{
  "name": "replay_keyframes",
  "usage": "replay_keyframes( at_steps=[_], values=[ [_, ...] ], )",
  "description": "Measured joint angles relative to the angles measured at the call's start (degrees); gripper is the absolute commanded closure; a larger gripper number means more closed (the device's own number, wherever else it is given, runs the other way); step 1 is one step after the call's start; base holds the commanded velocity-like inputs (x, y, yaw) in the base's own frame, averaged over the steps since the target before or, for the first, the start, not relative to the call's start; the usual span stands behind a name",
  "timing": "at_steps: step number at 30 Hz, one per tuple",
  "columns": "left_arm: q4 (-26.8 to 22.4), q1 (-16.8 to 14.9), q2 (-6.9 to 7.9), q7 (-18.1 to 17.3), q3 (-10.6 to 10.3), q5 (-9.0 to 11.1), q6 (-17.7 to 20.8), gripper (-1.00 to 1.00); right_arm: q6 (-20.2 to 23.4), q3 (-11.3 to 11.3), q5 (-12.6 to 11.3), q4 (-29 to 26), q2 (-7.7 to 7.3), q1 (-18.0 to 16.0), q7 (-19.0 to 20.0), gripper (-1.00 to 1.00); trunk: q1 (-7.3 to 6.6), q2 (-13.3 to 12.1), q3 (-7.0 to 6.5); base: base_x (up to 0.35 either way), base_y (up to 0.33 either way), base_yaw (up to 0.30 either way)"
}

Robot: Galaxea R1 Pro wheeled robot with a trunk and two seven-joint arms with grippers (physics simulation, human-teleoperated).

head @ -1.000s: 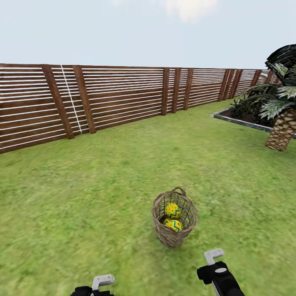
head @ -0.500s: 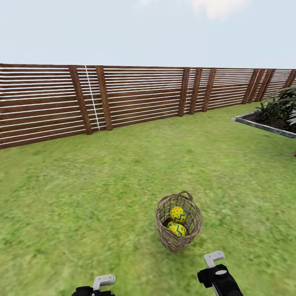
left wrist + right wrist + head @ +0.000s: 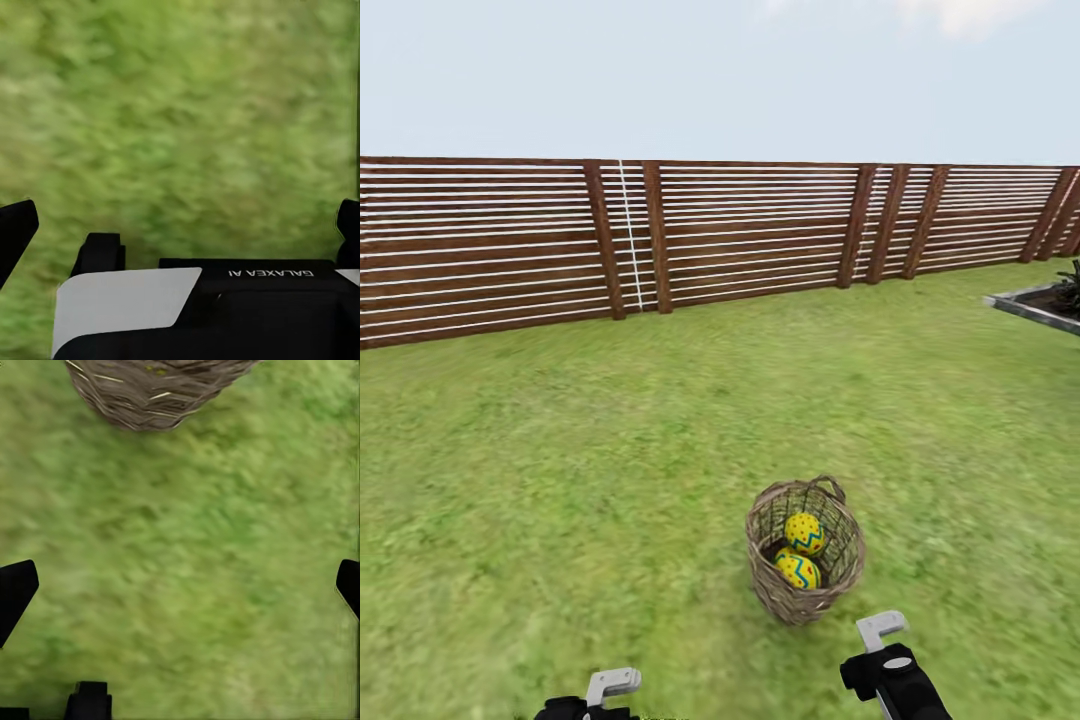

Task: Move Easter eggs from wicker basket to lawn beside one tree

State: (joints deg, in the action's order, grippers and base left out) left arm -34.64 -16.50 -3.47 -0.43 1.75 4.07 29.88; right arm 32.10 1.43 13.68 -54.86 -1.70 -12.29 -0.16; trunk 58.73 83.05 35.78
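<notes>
The wicker basket (image 3: pixel 805 585) stands upright on the lawn (image 3: pixel 560 480), just ahead of my right arm. Three yellow Easter eggs with blue zigzags lie inside it, one higher (image 3: pixel 804 533), one lower and one mostly hidden. In the right wrist view the basket's woven base (image 3: pixel 157 390) is a short way beyond my right gripper (image 3: pixel 181 585), which is open over bare grass. My left gripper (image 3: pixel 181 225) is open too, above grass to the basket's left. The tree is out of view.
A brown slatted fence (image 3: pixel 710 235) runs across the far side of the garden. The corner of a grey-edged planting bed (image 3: pixel 1040 308) shows at the far right. Open grass lies all around the basket.
The camera has turned left: the fence posts slid right and the palm and most of the planting bed left the picture. The basket now sits slightly lower and further right. Both grippers look the same.
</notes>
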Motion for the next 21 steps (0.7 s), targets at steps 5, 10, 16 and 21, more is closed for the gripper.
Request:
replay_keyframes(
  at_steps=[5, 10, 16, 21],
  values=[
    [0.0, 0.0, 0.00, 0.0, 0.0, 0.0, 0.0, -1.00, 0.0, 0.0, 0.0, 0.0, 0.00, 0.0, 0.0, -1.00, 0.00, 0.0, 0.00, 0.000, -0.296, 0.291],
    [0.0, 0.0, 0.00, 0.0, 0.0, 0.0, 0.0, -1.00, 0.0, 0.0, 0.0, 0.0, 0.00, 0.0, 0.0, -1.00, 0.00, 0.0, 0.00, 0.000, -0.296, 0.281],
    [0.0, 0.0, 0.00, 0.1, 0.0, 0.0, 0.0, -1.00, 0.0, 0.0, 0.0, 0.0, 0.00, 0.0, 0.0, -1.00, 0.00, 0.0, 0.00, 0.000, -0.296, 0.268],
    [0.0, 0.0, 0.00, 0.0, 0.0, 0.0, 0.0, -1.00, 0.0, 0.0, 0.0, 0.0, 0.00, 0.0, 0.0, -1.00, 0.00, 0.0, 0.00, 0.000, -0.296, 0.259]
  ],
)
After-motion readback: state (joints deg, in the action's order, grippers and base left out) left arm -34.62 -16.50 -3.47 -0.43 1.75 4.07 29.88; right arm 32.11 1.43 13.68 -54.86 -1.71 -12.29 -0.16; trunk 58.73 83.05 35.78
